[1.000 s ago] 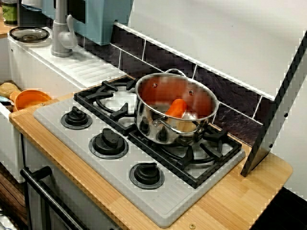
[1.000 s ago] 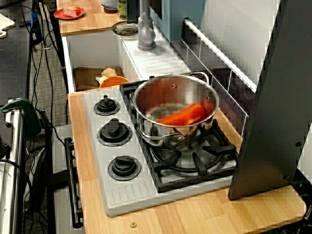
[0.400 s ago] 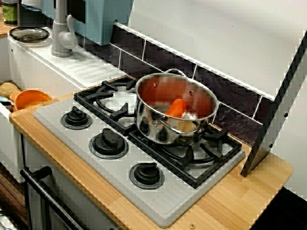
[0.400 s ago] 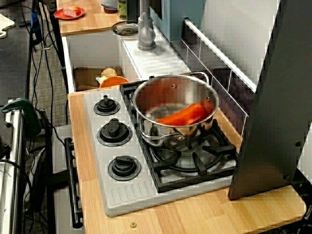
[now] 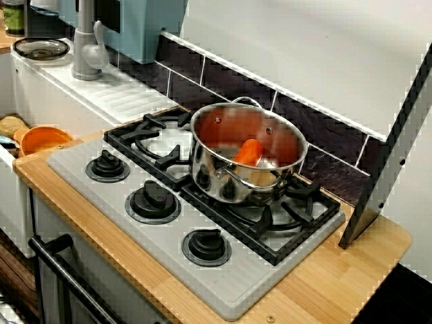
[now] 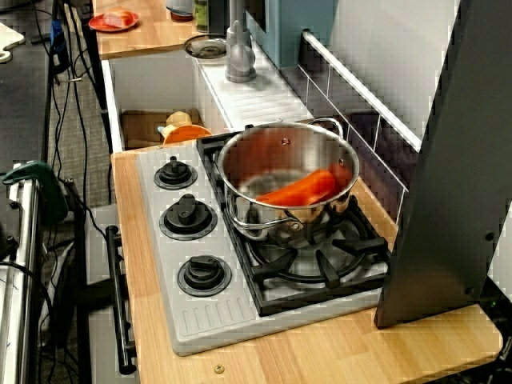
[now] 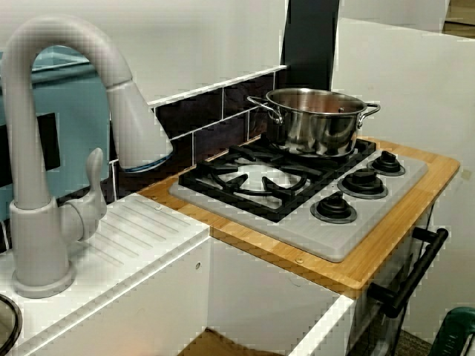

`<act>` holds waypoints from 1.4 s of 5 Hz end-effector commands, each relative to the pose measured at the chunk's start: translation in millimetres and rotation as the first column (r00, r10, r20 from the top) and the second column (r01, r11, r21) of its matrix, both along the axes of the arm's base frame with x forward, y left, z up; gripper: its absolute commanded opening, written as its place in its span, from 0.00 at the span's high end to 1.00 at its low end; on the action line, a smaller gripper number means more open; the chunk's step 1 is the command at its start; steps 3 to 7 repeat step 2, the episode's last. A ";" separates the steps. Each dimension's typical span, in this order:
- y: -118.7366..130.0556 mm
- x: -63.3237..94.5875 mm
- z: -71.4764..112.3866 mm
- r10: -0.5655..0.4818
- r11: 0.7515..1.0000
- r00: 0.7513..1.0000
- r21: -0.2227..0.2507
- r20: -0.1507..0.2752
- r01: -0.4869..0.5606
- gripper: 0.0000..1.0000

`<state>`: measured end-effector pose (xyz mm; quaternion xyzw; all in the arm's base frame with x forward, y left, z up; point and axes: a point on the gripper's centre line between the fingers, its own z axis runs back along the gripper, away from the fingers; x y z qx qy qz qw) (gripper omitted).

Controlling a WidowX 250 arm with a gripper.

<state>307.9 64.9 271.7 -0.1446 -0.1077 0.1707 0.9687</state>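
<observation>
No gripper or arm shows in any of the three views. A shiny steel pot (image 5: 226,183) with two loop handles stands on the right rear burner of the black grate (image 5: 291,224) of a grey toy stove (image 5: 128,233). Inside it an orange carrot (image 5: 248,151) leans against the wall. The higher view along the counter shows the pot (image 6: 264,218) and the carrot (image 6: 300,189) lying across its bottom. From beside the tap I see only the pot's outside (image 7: 315,127); its contents are hidden there.
Three black knobs (image 5: 154,198) line the stove's front. A grey tap (image 5: 86,40) stands over a white sink unit, with an orange bowl (image 5: 42,139) in the basin. A dark slanted panel (image 6: 448,176) rises at the counter's right end. A red plate (image 6: 114,21) lies on the far counter.
</observation>
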 end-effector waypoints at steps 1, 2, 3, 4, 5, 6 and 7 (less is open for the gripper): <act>7.5 -6.4 16.4 -0.002 1.000 0.999 0.021 0.053 0.001 1.00; 1.8 -6.6 12.9 -0.020 1.000 0.999 0.017 0.041 0.020 1.00; 1.8 -6.6 12.9 -0.020 1.000 0.999 0.017 0.041 0.020 1.00; 1.8 -6.6 12.9 -0.020 1.000 0.999 0.017 0.041 0.020 1.00; 1.8 -6.6 12.9 -0.020 1.000 0.999 0.017 0.041 0.020 1.00; 1.8 -6.6 12.9 -0.020 1.000 0.999 0.017 0.041 0.020 1.00; 1.8 -6.6 12.9 -0.020 1.000 0.999 0.017 0.041 0.020 1.00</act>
